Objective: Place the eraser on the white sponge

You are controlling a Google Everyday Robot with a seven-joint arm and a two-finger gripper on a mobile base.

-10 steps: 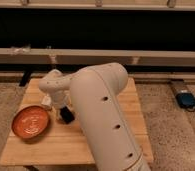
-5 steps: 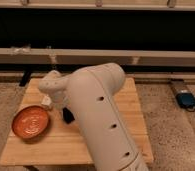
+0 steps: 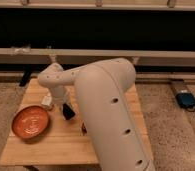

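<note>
Camera view: finds gripper [image 3: 68, 112] low over bench [image 3: 51, 147], white sponge [image 3: 46, 102] just beside it toward orange plate [image 3: 31, 123]; cannot tell if clenched on eraser.

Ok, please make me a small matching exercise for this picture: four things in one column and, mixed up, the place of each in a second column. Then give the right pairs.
Things
1. plate
2. white sponge
3. claw
4. blue device

Places
a. on the floor, right of the table
b. on the table's left part, near the front
c. over the table, just right of the sponge, at the end of the white arm
d. on the table, just behind the plate

Pairs: 1-b, 2-d, 3-c, 4-a.
</note>
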